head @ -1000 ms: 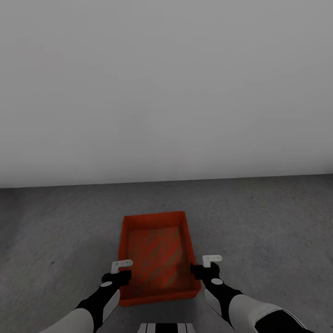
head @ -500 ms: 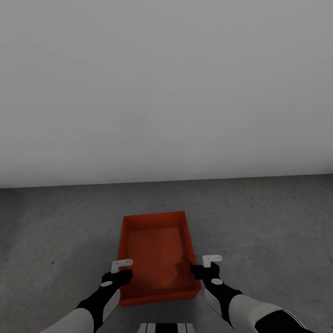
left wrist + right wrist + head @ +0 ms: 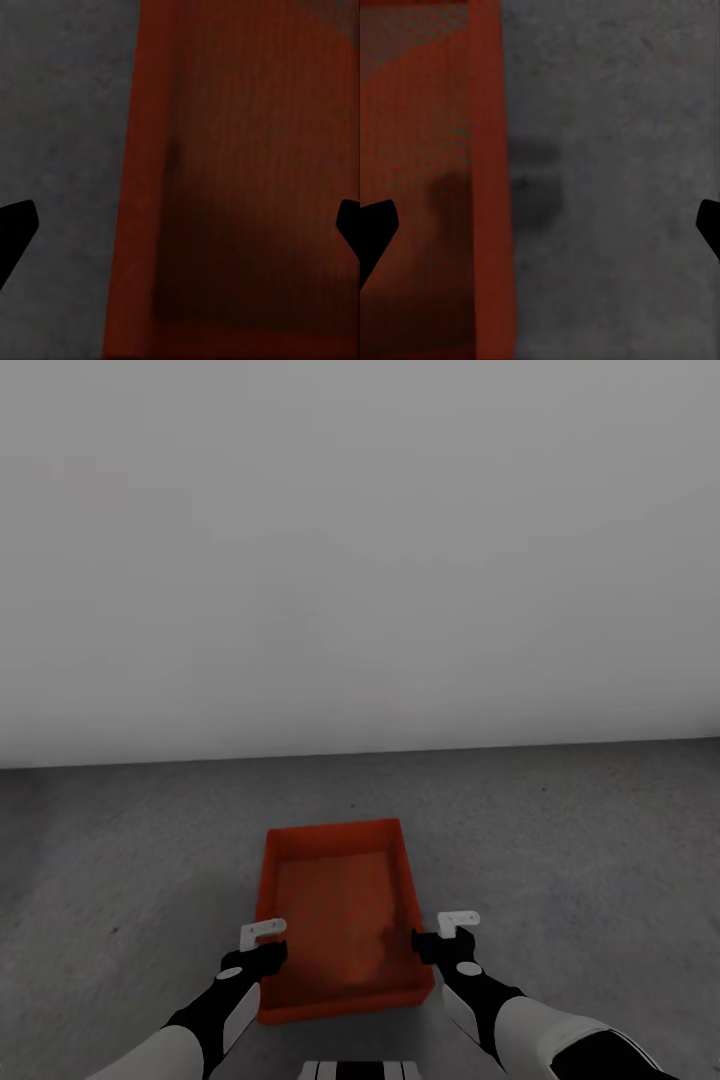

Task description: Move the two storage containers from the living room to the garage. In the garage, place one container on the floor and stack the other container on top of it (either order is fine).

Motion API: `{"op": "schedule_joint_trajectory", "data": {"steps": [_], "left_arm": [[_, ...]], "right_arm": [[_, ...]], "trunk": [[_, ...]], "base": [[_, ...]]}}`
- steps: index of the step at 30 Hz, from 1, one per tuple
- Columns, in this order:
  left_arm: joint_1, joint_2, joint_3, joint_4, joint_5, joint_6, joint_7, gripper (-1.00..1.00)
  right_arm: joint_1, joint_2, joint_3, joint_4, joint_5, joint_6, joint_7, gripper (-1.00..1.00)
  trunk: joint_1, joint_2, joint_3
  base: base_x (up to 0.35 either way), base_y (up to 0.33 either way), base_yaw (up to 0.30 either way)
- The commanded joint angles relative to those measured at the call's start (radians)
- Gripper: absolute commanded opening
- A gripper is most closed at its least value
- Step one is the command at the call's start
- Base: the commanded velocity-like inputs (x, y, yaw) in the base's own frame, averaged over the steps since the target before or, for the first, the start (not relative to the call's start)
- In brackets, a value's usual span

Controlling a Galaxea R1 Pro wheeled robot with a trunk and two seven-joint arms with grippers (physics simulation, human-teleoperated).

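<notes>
Both end effectors hover low over the orange-red storage container (image 3: 340,905), one at each long side near its close end. In the head view the left end effector (image 3: 262,943) sits above the container's left wall and the right end effector (image 3: 447,935) above its right wall, each carrying a small white bracket at its tip.

In the left wrist view the left end effector (image 3: 180,225) has its dark fingertips (image 3: 15,229) spread far apart at opposite edges of the picture, with the container's wall (image 3: 139,187) and ribbed inside below them and nothing gripped. In the right wrist view the right end effector (image 3: 540,225) is spread just as wide, its fingertips (image 3: 375,229) straddling the container's other wall (image 3: 487,187), again with nothing between them.

The storage container (image 3: 247,172) rests flat on the dark grey speckled floor (image 3: 580,830), its open top facing up and its long axis pointing away from the robot. A plain white-grey wall (image 3: 360,560) rises behind it, well apart from the container. A soft shadow (image 3: 536,191) lies on the floor (image 3: 622,150) just beside the container's right wall.
</notes>
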Motion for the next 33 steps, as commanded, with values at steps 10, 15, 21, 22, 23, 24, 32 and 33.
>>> {"op": "schedule_joint_trajectory", "data": {"steps": [10, 15, 21, 22, 23, 24, 32, 33], "left_arm": [[0.000, -0.001, -0.004, -0.001, 0.012, 0.002, 0.003, 1.00], [0.000, -0.001, -0.004, -0.001, 0.012, 0.002, 0.003, 1.00], [0.000, 0.000, -0.004, -0.001, 0.011, 0.002, 0.003, 1.00], [0.000, 0.000, -0.004, -0.002, 0.011, 0.002, 0.003, 1.00], [0.000, 0.000, -0.004, -0.002, 0.011, 0.002, 0.003, 1.00], [0.000, 0.000, -0.004, -0.002, 0.011, 0.002, 0.003, 1.00], [0.000, 0.003, -0.005, 0.008, 0.013, 0.002, 0.003, 1.00], [0.000, 0.004, -0.005, 0.011, 0.014, 0.001, 0.003, 1.00]], "right_arm": [[-0.001, 0.000, 0.008, 0.002, -0.009, -0.003, -0.003, 1.00], [-0.001, 0.000, 0.008, 0.002, -0.009, -0.003, -0.003, 1.00], [-0.001, 0.000, 0.008, 0.002, -0.009, -0.003, -0.003, 1.00], [-0.001, 0.000, 0.008, 0.002, -0.010, -0.003, -0.003, 1.00], [-0.001, 0.000, 0.008, 0.002, -0.010, -0.003, -0.003, 1.00], [-0.001, 0.000, 0.008, 0.002, -0.010, -0.003, -0.003, 1.00], [-0.001, -0.006, 0.007, 0.003, -0.009, -0.002, -0.003, 1.00], [-0.001, -0.007, 0.007, 0.003, -0.009, -0.002, -0.003, 1.00]], "trunk": [[-0.039, 0.070, 0.031], [-0.058, 0.105, 0.046], [-0.081, 0.147, 0.065], [-0.085, 0.154, 0.068], [-0.088, 0.161, 0.071], [-0.092, 0.168, 0.075], [-0.123, 0.224, 0.100], [-0.127, 0.231, 0.103]], "base": [[0.000, 0.000, 0.000], [0.000, 0.000, 0.000], [0.000, 0.000, 0.000], [0.000, 0.000, 0.000], [0.000, 0.000, 0.000], [0.000, 0.000, 0.000], [0.000, 0.000, 0.000], [0.000, 0.000, 0.000]]}}
